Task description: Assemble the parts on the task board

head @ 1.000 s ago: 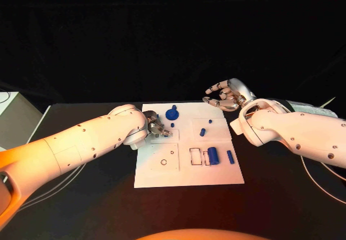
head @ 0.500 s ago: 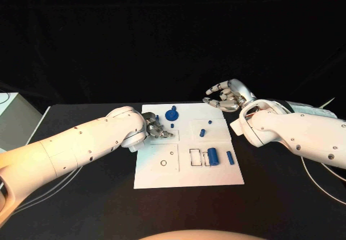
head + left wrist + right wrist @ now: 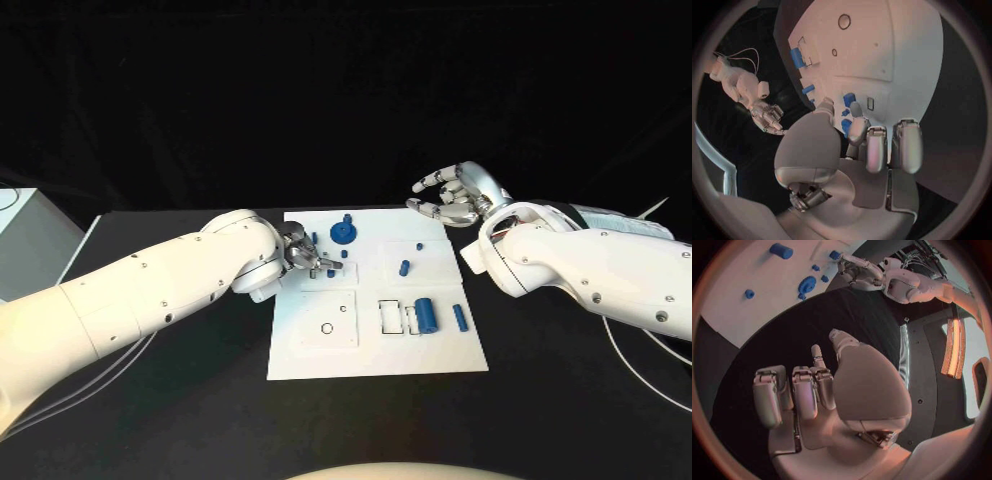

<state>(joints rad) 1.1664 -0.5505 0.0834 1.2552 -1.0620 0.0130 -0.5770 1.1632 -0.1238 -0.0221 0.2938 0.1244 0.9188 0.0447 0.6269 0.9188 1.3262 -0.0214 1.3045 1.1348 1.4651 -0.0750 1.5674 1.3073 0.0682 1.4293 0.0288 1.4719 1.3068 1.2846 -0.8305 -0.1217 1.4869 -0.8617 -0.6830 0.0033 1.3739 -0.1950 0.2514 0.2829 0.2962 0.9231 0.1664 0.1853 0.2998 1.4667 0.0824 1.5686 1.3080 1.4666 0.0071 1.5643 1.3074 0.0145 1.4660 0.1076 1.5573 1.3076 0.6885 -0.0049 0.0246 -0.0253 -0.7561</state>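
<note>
The left hand (image 3: 310, 257) sits over the white board's (image 3: 375, 345) left edge, fingers closed and empty. The right hand (image 3: 454, 198) hovers off the board's far right corner, fingers curled, empty. A blue cylinder (image 3: 426, 312) lies mid-board.

No text, label, brand, number or sign can be read anywhere in these views. Thin black outlines are printed on the white task board (image 3: 433, 350), rectangles and a small circle, but no letters or figures are made out beside them. No lettering is seen on the blue parts (image 3: 426, 310) or on the arms.
</note>
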